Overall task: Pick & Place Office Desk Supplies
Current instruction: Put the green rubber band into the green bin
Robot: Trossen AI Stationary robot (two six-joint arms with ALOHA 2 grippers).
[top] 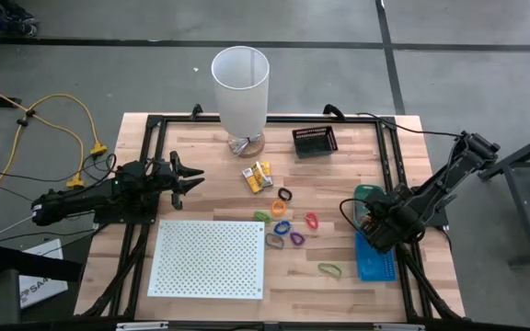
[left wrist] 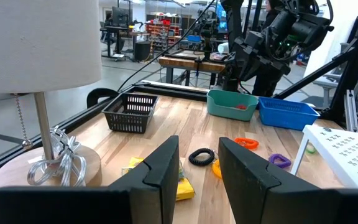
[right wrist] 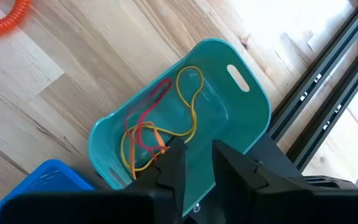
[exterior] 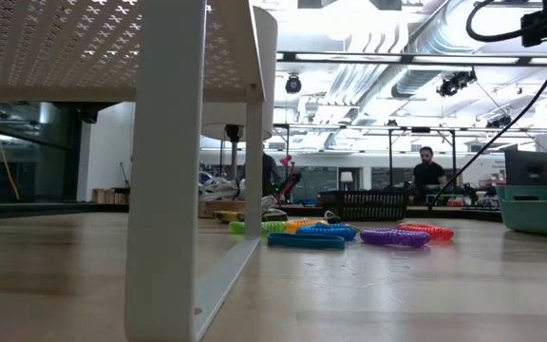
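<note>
Coloured loops lie on the wooden table mid-right: black (top: 285, 195), green (top: 263, 216), blue (top: 282, 227), pink (top: 312, 221) and purple (top: 296, 239). Yellow packets (top: 258, 176) lie behind them. My right gripper (right wrist: 197, 152) points steeply down over the teal bin (right wrist: 241, 118). It is open, with nothing between its fingers. Red, yellow and orange rubber bands (right wrist: 188, 106) lie loose on the bin's floor just beyond its fingertips. My left gripper (left wrist: 199, 146) stands open and level at the table's left, facing the packets (left wrist: 182, 186) and the black loop (left wrist: 201, 156).
A blue bin (top: 375, 257) sits just nearer than the teal one. A black mesh basket (top: 315, 141) stands at the far side beside the tall white lamp (top: 241, 92). The white perforated board (top: 208, 257) covers the near left. A green band (top: 328, 270) lies near the blue bin.
</note>
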